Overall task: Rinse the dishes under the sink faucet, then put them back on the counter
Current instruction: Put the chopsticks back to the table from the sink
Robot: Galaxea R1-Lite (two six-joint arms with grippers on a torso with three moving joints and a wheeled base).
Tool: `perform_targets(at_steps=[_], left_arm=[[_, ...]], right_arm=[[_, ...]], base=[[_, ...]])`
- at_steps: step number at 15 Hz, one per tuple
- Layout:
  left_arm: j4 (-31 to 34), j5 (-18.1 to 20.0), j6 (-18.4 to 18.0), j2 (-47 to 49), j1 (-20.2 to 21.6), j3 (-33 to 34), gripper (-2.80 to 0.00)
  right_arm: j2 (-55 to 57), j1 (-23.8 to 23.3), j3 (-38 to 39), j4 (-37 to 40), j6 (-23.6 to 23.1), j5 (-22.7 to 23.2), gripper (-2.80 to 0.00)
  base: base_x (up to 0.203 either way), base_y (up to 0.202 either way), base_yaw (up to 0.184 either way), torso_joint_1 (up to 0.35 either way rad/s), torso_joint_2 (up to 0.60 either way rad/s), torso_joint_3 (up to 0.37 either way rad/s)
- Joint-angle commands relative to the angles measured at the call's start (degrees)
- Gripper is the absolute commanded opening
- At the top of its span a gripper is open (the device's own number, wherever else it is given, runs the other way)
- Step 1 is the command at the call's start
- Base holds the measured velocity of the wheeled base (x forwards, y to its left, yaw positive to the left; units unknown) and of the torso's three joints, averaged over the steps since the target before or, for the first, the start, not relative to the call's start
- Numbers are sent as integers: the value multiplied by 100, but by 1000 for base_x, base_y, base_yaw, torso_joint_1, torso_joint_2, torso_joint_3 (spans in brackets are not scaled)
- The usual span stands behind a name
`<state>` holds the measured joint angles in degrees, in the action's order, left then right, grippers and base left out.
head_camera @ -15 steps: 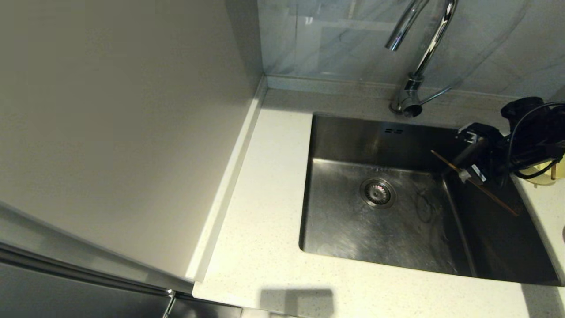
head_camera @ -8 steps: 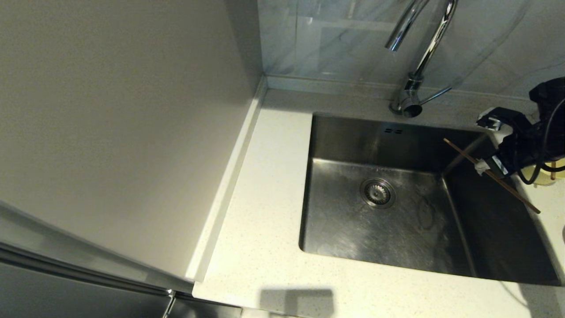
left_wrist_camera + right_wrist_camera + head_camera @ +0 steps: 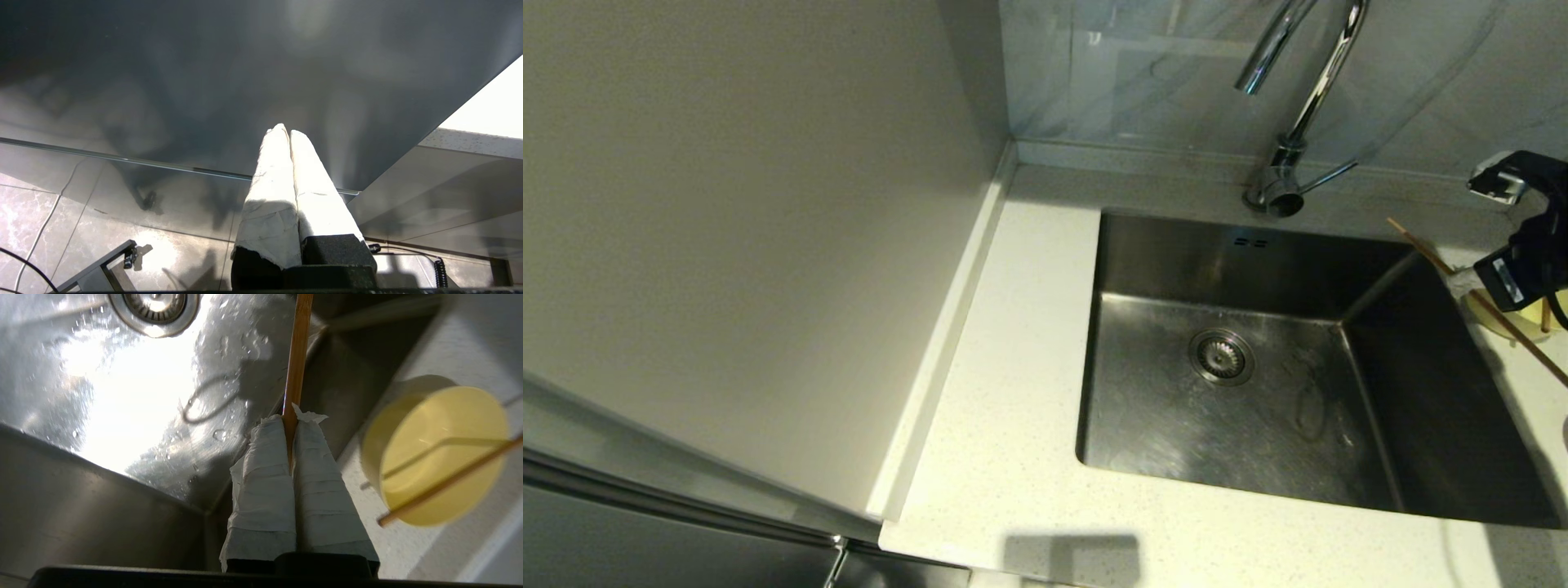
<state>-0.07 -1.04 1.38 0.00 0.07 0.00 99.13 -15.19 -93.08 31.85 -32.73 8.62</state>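
Carrying one wooden chopstick (image 3: 297,355) pinched between its taped fingers (image 3: 265,473), the right gripper (image 3: 291,420) hangs at the sink's (image 3: 1437,392) right-hand wall, beside the pale-yellow bowl (image 3: 439,455) that stands on the speckled counter (image 3: 1013,343) just past that rim. A second chopstick (image 3: 449,479) lies across the bowl's mouth, so the sensible finish, as I judge it, is to lay the held stick alongside its mate. Doing that well means clearing the sink edge first, turning the stick level and roughly parallel to the resting one, lowering until it bears on the bowl's rim at two places, and only then letting go; released tilted, it could slide back into the basin or knock its mate off. The gooseneck faucet (image 3: 1307,90) shows no stream, though droplets dot the basin floor near the strainer drain (image 3: 1222,356). Parked below counter level, the left gripper (image 3: 286,132) has its fingers pressed together on nothing.
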Motion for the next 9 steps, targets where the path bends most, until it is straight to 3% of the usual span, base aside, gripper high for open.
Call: perform_targets(at_steps=[1, 9], left_arm=[[-1, -2, 3, -18, 1, 0, -280], [-1, -2, 3, -18, 1, 0, -280]], right_arm=[[-266, -2, -35, 14, 146, -12, -280], [53, 7, -518, 5, 1046, -720, -280]], base=[[0, 0, 0, 0, 0, 0], [0, 0, 0, 0, 0, 0]])
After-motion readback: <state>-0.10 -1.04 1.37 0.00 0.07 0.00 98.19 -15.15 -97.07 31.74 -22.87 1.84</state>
